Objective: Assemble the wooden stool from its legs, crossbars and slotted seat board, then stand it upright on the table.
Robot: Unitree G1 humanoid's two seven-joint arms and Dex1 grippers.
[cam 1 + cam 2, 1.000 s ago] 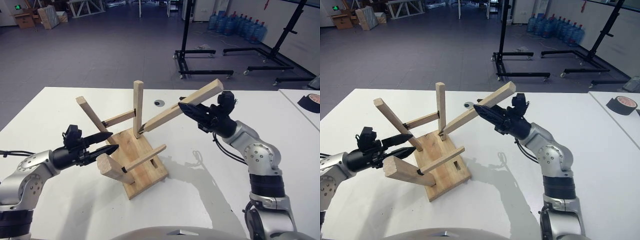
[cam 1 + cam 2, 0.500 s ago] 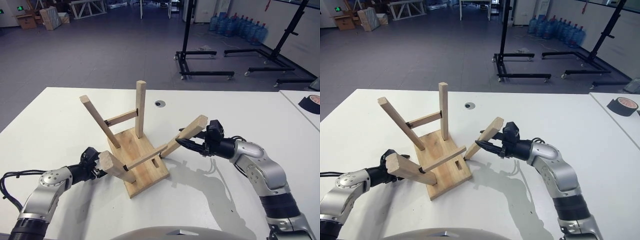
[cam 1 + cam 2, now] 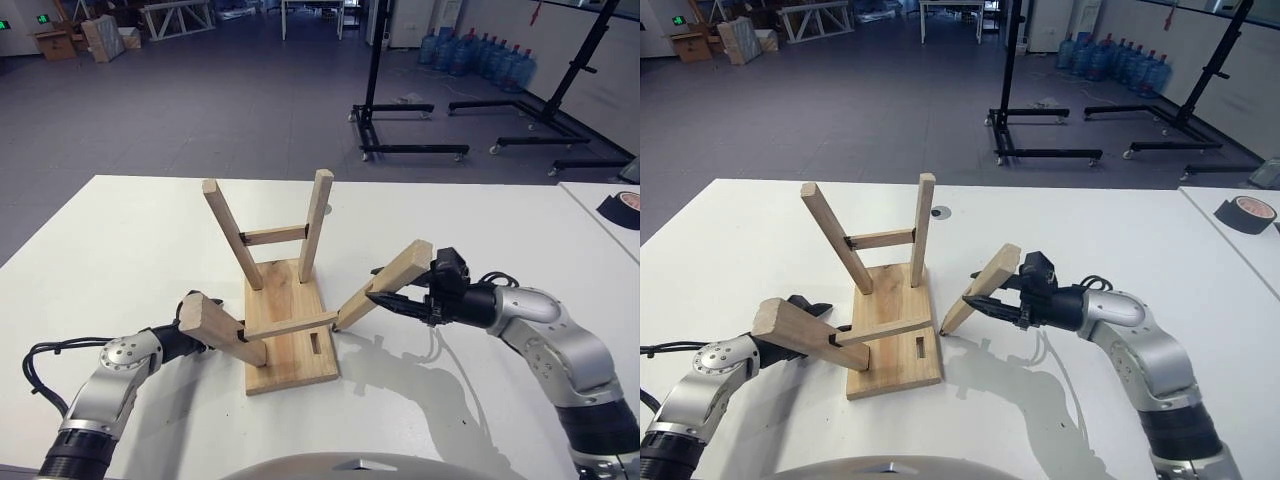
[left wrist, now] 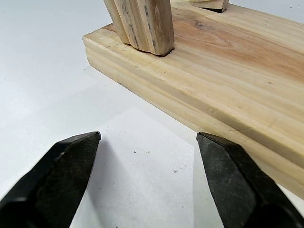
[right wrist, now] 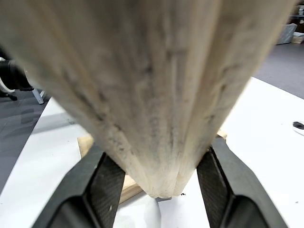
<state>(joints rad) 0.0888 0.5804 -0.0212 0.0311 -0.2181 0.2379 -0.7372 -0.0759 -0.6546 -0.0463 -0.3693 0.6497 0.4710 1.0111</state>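
At the left of the white table (image 3: 120,230), the left gripper (image 4: 147,137) sits low over the tabletop with its two dark fingers (image 4: 61,164) spread wide and nothing between them. It points at the long left edge of the seat board (image 3: 290,360) and is near that edge but apart from it.

Just above this gripper a front leg (image 3: 220,328) leans outward to the left, with its lower end seated in the board. A crossbar (image 3: 292,324) runs from this leg toward the right across the board, ending close to the board's right edge.

The seat board lies flat on the table, near the middle. Two more legs stand in its far end: the rear left leg (image 3: 230,232) tilts to the left, and the rear right leg (image 3: 318,222) is nearly upright. A short rear crossbar (image 3: 275,236) joins them about halfway up.

To the right of the board, a fourth leg (image 3: 388,283) slants up and to the right. Its lower end rests at the table just beside the board's right edge and near the free end of the crossbar; whether they touch cannot be told. The right gripper (image 3: 378,298) is clamped on this leg, one finger on each side.

A roll of black tape (image 3: 620,205) lies far off on the neighbouring table at the right.
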